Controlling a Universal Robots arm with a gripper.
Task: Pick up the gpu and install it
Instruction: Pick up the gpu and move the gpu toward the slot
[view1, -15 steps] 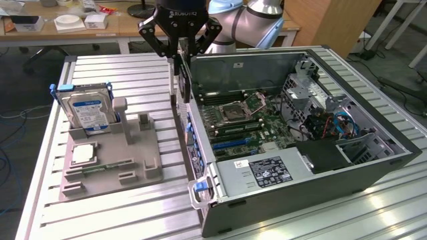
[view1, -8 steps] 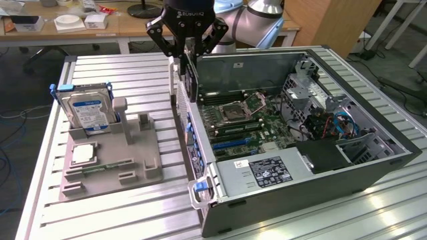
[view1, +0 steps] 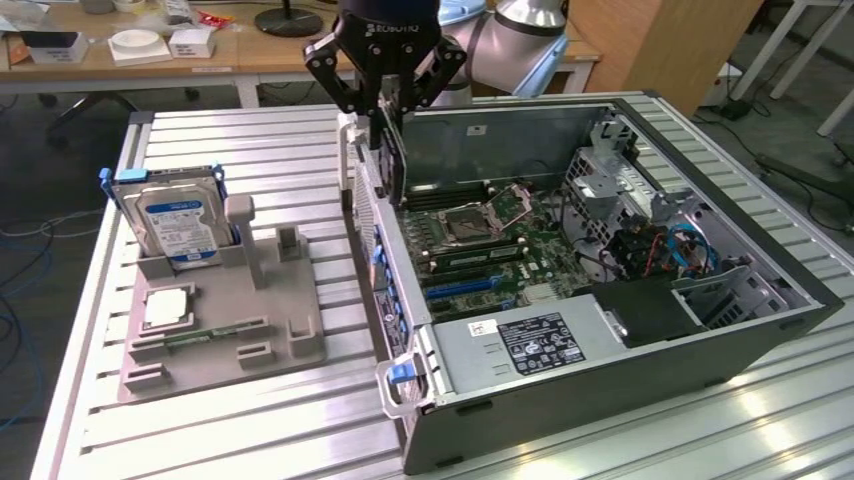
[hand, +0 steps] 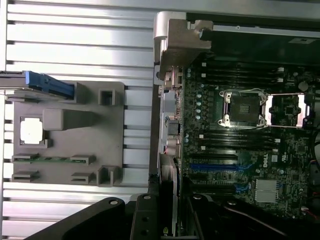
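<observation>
Ribbed aluminium tabletop (view1: 240, 420) carries the open black computer case (view1: 694, 350), and from the exterior view we see the black gripper (view1: 387, 100) pinching the thin dark silver-bracketed gpu (view1: 387, 160) upright above the case's rear wall. Through the wrist view we find the gripper (hand: 170, 202) clamping the gpu (hand: 172, 185) edge-on beside the case's green motherboard (hand: 240, 165).

case (view1: 667, 390) open-topped, motherboard (view1: 501, 250) clear from above between rear wall (view1: 363, 215), drive cage (view1: 621, 185) and power supply (view1: 527, 340); gpu (view1: 387, 160) in gripper (view1: 386, 105) hangs just beside that wall's rim.
</observation>
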